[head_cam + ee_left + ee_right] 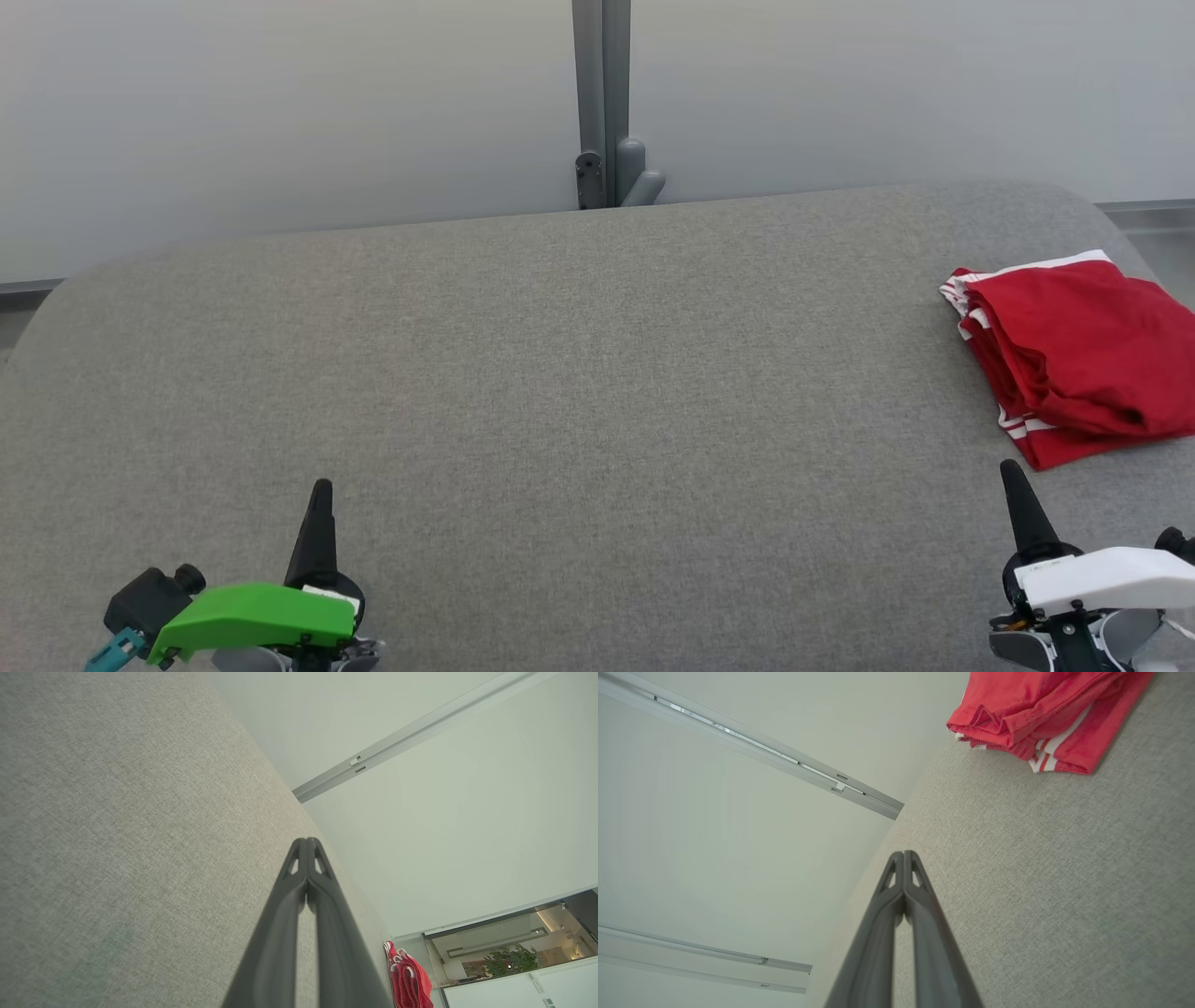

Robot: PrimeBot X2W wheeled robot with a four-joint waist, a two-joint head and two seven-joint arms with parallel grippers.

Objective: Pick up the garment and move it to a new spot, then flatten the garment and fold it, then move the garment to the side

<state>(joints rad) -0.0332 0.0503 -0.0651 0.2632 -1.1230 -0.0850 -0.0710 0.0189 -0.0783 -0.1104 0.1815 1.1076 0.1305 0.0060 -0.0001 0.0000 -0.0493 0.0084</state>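
Note:
The garment (1074, 359) is red with white stripes and lies folded in a stack at the right edge of the grey fabric surface (560, 392). Its hem also shows in the right wrist view as the garment (1045, 714), and far off in the left wrist view as the garment (407, 977). My left gripper (320, 495) rests at the lower left, shut and empty, fingertips together (306, 842). At the lower right my right gripper (1013, 471) is shut on nothing (904, 855), a short way in front of the garment and apart from it.
A pale wall runs behind the surface, with a grey post and bracket (607, 177) at its middle. The surface's rounded back edge and corners drop off at left and right. A glass partition with a plant (511, 959) shows far off in the left wrist view.

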